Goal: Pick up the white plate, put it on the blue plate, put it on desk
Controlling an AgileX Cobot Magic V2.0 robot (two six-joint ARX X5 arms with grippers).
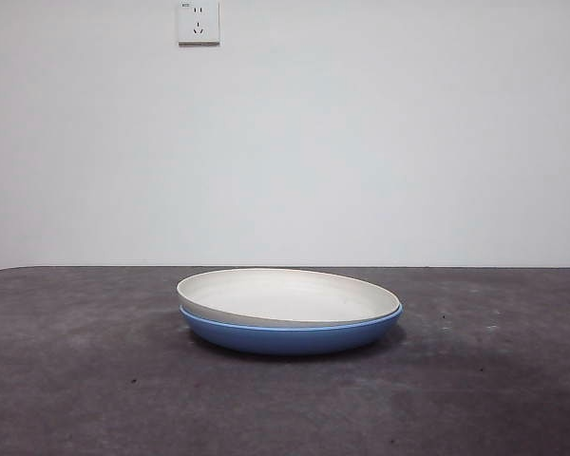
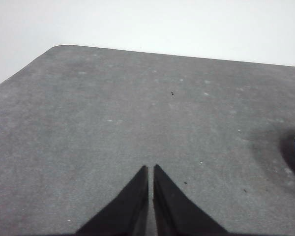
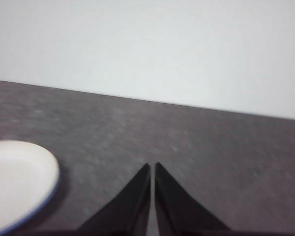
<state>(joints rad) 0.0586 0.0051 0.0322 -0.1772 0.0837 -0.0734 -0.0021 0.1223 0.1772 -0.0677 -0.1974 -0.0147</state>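
Nearest your front camera is bare desk, dark, matte and mottled, and past it you have the two plates stacked in the middle of the tabletop. You can see the white plate sitting inside the blue plate, tilted a little, its left rim raised higher than the right, with a thin blue rim line showing under it. Behind them stands a plain pale wall with a white wall socket high up. Neither arm appears in this view.

Your left wrist view gives you what the front one does not: the left gripper over open desk, its two black jaws pressed nearly together with only a thin slit between them, gripping nothing. At the edge of that picture you catch only a sliver of the stack, cream over blue, well apart from the jaws, and the desk's rounded far corner.

Your right wrist view, somewhat blurred, shows the right gripper in the same state, jaws drawn together to a narrow seam and empty, above bare desk. You get more of the stack here: a broad part of the white plate's inside and a thin blue edge beneath it, off to one side and clear of the jaws.
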